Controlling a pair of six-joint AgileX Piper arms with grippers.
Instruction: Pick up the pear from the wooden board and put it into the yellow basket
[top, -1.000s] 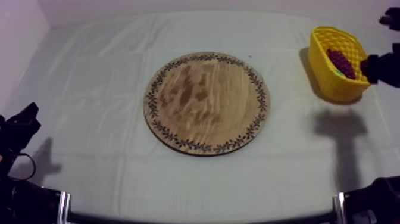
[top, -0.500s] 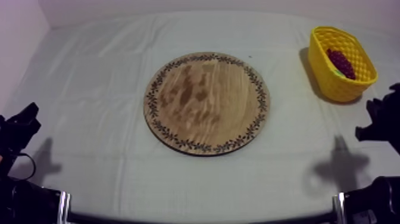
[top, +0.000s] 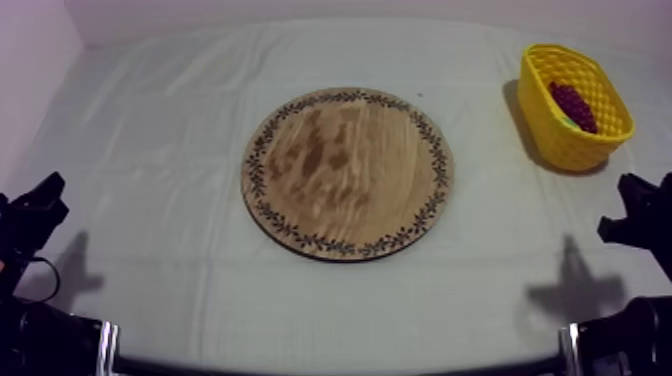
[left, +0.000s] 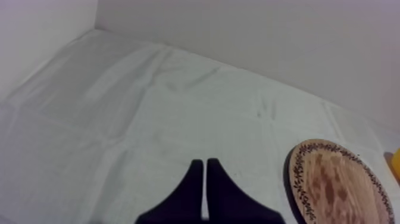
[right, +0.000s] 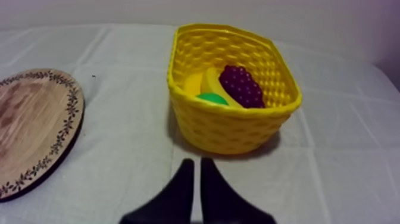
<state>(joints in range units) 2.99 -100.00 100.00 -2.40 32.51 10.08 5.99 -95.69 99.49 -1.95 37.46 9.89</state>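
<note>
**Pear seems to be in the basket; both my claws closed on nothing**

My right gripper (right: 196, 162) is clenched with nothing in it. Its two black fingers lie together as a narrow wedge, aimed at the near wall of the yellow basket (right: 232, 128), with a strip of grey-white cloth (right: 137, 143) between them and it.

Inside the basket a bunch of grapes (right: 241, 85) lies toward the side away from the board. Beside the grapes is a yellow fruit (right: 202, 80), and in front of that a green rounded shape shows just above the wall. The wall hides most of it, so I take it to be the pear (right: 212, 99) but cannot be sure.

The wooden board (top: 347, 172) lies flat in the middle of the table, its grain and patterned rim showing all the way round. Seen from above, the basket stands at the far right of the table, well apart from the board. My right gripper sits low at the right edge, nearer the camera than the basket.

My left gripper (left: 204, 162) is closed on nothing too, fingers pressed into one wedge over the cloth. The edge of the board is off to its side, not touching it. From above it rests low at the left edge of the table, well apart from the board.
</note>
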